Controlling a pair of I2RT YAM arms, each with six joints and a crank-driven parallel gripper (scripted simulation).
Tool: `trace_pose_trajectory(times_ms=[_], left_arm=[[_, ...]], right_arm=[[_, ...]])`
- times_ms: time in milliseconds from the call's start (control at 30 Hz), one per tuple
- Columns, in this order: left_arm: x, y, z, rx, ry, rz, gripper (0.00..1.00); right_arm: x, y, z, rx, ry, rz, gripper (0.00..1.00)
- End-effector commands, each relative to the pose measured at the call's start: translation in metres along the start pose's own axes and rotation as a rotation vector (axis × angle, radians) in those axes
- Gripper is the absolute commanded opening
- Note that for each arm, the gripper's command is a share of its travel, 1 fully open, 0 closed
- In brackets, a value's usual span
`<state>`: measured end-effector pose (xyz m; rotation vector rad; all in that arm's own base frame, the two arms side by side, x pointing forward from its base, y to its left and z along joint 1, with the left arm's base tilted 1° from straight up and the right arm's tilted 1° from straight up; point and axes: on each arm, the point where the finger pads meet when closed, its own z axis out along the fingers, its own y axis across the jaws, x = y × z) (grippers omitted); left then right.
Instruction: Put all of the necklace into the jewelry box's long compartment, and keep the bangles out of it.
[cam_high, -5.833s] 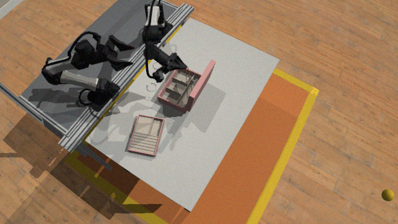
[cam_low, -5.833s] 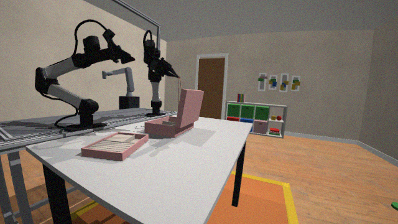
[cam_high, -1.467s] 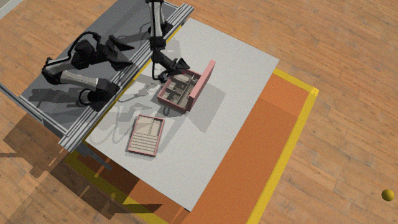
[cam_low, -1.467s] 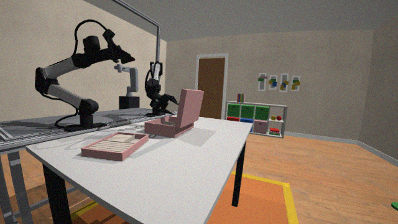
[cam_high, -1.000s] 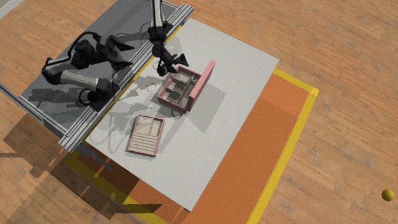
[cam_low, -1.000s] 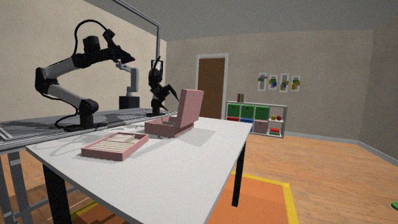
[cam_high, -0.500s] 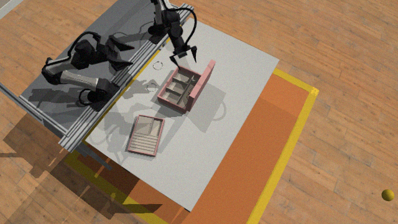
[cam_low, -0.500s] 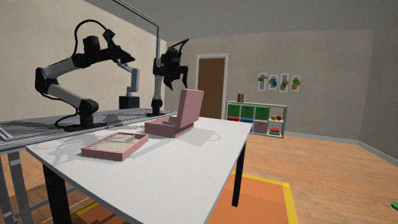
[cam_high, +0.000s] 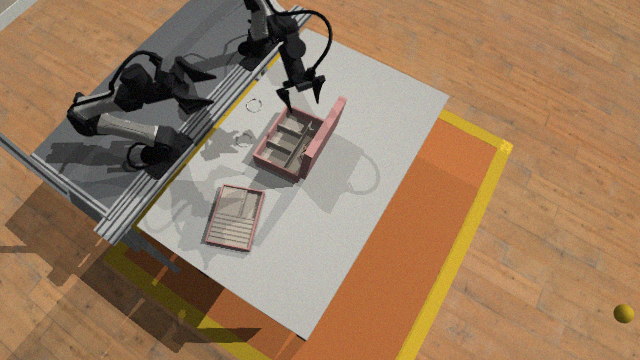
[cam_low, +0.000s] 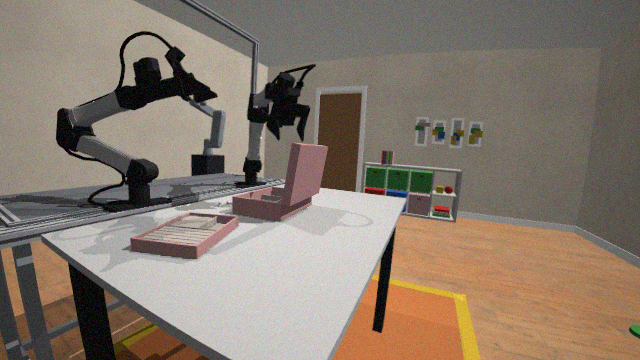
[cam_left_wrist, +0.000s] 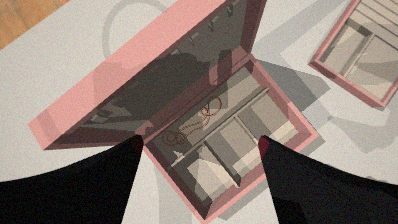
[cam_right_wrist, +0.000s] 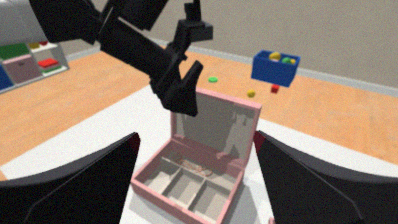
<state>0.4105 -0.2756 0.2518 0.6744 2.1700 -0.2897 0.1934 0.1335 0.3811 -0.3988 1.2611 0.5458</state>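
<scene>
The pink jewelry box (cam_high: 275, 167) (cam_low: 257, 207) (cam_left_wrist: 305, 125) (cam_right_wrist: 170, 203) stands with its lid (cam_high: 325, 132) (cam_low: 306, 175) (cam_right_wrist: 215, 122) raised. The orange-brown necklace (cam_right_wrist: 200, 169) lies coiled and looped in the long compartment beside the hinge; all that shows of it is on that side of the long divider. The three small compartments look empty. One bangle (cam_high: 254, 111) and another bangle (cam_high: 244, 146) lie on the table outside the box. My left gripper (cam_high: 304, 107) (cam_low: 290, 139) (cam_left_wrist: 200, 138) is open and empty above the box. My right gripper (cam_high: 214, 90) (cam_right_wrist: 196, 134) is open and empty, raised near the table's edge.
A pink tray (cam_high: 227, 246) (cam_low: 165, 248) with slots and compartments lies on the white table (cam_high: 300, 280) (cam_low: 280, 280), apart from the box. The upright lid stands beside the left gripper.
</scene>
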Motion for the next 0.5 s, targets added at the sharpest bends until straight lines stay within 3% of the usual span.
trace_pose_trajectory(times_ms=[0,467], left_arm=[[-0.0068,-0.0047,-0.0006,0.02,-0.01,-0.008,1.0],[-0.0064,-0.0047,-0.0057,0.02,-0.014,-0.008,1.0]], right_arm=[[-0.0131,-0.0022,0.0006,0.014,-0.034,0.0,1.0],[-0.0077,-0.0019,0.0013,0.011,-0.023,-0.002,1.0]])
